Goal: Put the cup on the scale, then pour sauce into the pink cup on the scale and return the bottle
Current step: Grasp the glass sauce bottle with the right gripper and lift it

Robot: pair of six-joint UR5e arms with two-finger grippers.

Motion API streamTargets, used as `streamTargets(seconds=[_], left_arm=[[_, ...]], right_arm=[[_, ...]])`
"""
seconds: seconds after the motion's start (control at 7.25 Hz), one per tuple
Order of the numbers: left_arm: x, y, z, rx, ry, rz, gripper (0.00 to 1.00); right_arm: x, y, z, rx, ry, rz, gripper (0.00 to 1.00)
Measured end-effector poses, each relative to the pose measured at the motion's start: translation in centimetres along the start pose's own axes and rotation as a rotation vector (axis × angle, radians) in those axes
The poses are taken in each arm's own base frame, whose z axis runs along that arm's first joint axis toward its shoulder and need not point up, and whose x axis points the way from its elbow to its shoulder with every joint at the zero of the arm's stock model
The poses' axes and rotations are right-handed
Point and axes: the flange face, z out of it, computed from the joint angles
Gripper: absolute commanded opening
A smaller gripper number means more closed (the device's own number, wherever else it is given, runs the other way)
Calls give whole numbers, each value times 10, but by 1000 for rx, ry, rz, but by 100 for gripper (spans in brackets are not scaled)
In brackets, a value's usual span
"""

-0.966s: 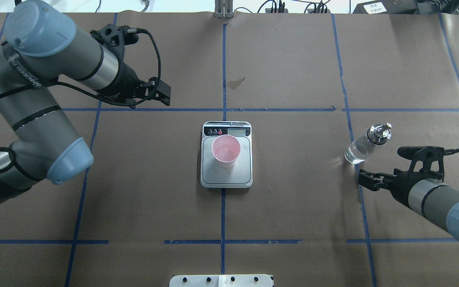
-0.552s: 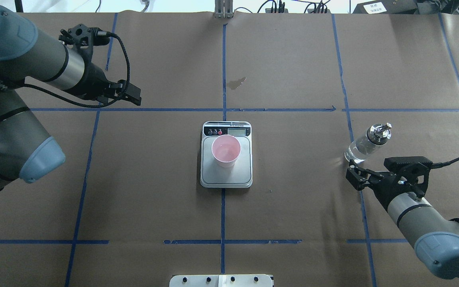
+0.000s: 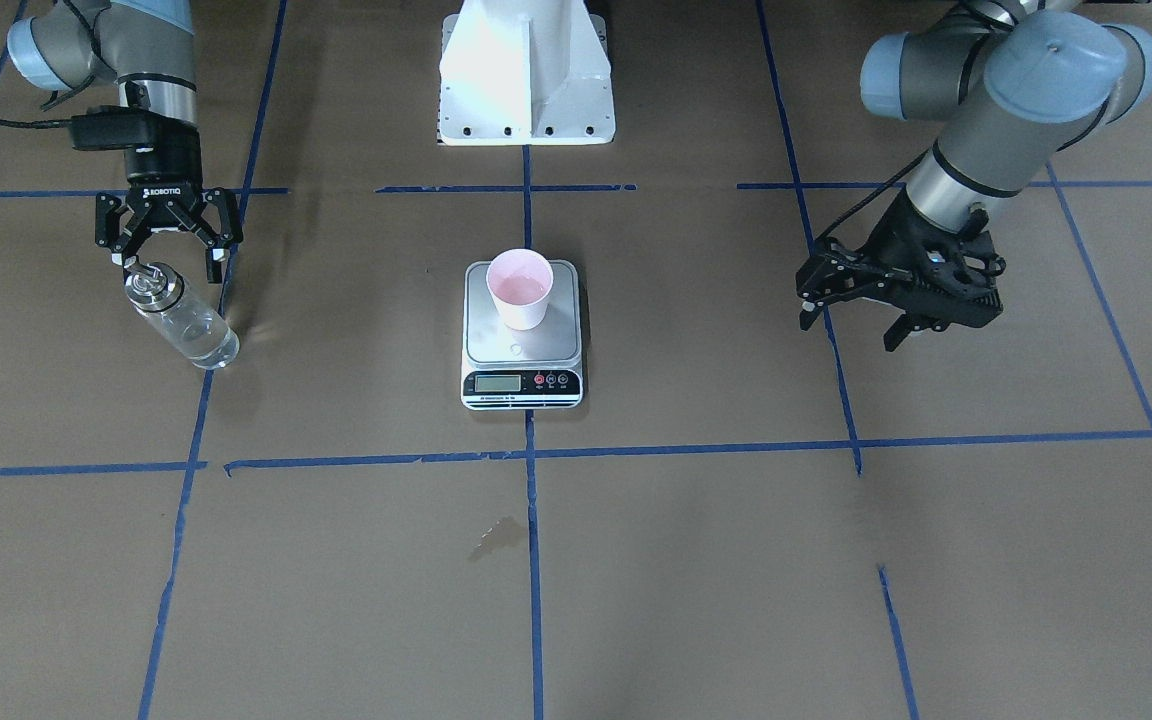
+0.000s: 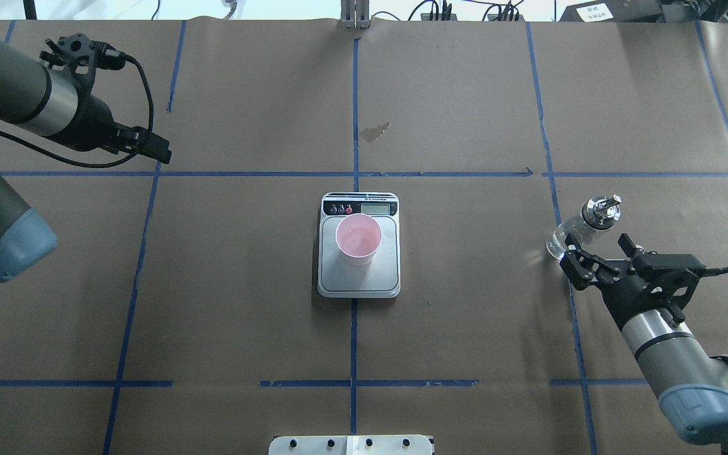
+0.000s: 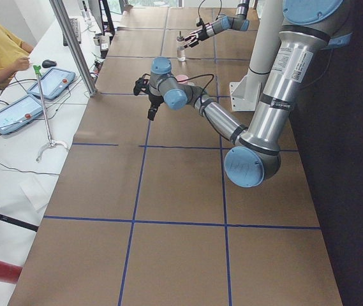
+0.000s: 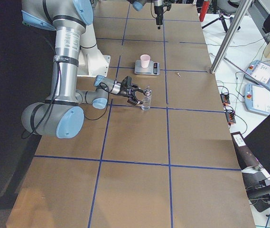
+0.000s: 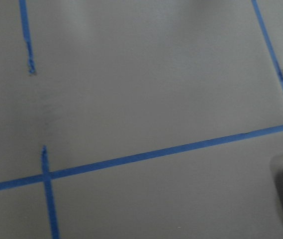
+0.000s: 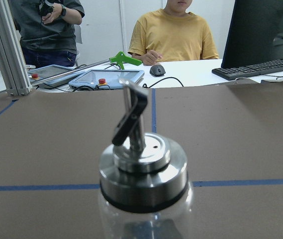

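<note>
Both grippers gape, the bottle [image 3: 186, 325] just ahead of the right gripper [image 3: 166, 263], the cup [image 3: 520, 288] on the scale [image 3: 522, 351] well apart from the left gripper [image 3: 848, 328].

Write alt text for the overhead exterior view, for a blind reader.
A pink cup stands on a kitchen scale at the centre of a brown, blue-taped table. On the right, the open right gripper sits beside a clear glass bottle; the left gripper hangs far off at upper left.
</note>
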Motion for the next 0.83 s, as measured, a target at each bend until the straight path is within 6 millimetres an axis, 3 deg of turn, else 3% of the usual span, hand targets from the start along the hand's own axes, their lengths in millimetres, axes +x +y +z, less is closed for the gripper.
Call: streamTargets(seconds=[0.28,0.83], left_arm=[[-12,1,-5,7,-11,19,100],[-14,1,-10,15,-13,22,100]], right_arm=[[-1,15,9,50,-13,-50,100],[-7,22,13,62,-18,-106,100]])
